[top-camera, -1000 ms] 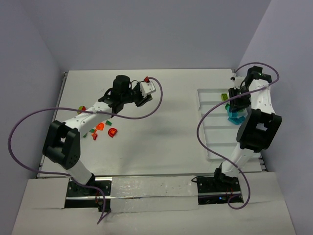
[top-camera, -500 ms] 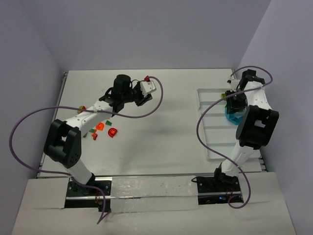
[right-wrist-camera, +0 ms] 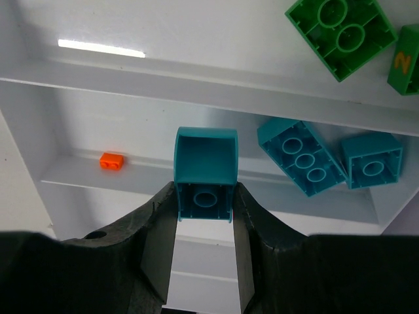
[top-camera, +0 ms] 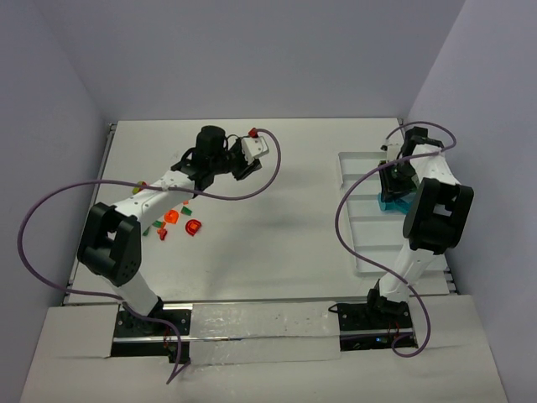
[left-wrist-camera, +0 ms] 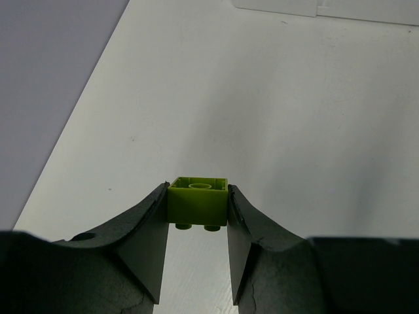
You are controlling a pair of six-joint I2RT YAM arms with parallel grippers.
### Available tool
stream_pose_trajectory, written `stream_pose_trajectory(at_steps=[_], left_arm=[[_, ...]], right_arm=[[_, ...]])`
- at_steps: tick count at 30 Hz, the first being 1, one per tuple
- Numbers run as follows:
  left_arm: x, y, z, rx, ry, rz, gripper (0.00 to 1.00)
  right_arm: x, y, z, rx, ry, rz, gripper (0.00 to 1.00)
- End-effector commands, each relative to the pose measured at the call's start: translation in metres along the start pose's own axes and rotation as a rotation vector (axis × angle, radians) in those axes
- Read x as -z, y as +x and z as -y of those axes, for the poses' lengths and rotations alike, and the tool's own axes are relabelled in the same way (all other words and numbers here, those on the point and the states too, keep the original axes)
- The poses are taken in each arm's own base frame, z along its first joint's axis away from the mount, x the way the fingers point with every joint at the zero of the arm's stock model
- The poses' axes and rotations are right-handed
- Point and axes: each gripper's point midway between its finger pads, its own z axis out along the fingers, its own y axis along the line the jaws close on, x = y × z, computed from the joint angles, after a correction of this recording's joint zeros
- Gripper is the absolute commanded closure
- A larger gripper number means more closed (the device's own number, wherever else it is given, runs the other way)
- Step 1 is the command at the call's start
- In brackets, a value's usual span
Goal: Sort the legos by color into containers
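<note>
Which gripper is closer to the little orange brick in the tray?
Right. The right gripper hangs over the tray, close to the orange brick; the left gripper is far off across the table.

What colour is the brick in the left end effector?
Lime green brick, best in left wrist view.

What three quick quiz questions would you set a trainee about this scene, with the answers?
1. True or false: the left gripper is empty.
2. What colour is the thing in the right gripper? A red, B teal, C orange.
3. In the right wrist view, how many others of that colour lie loose in the tray?

Key
1. False: it is shut on a lime green brick.
2. B: it is shut on a teal brick.
3. Two loose teal bricks, side by side in one compartment.
</note>
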Motion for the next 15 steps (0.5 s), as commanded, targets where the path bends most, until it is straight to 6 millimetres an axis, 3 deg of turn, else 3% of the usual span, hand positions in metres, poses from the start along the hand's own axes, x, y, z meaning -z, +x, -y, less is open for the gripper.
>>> stream_pose_trajectory(at_steps=[1,15], left_arm=[[0.002,-0.019,-0.017,-0.017,-0.037,0.031,1.00],[-0.002,-0.022,-0.019,-0.007,-0.023,0.022,1.00]], right_arm=[[-0.011,0.000,0.001,0.001,0.009,0.000,1.00],[-0.029,0.002,0.024,-0.018,0.117,-0.048,1.00]])
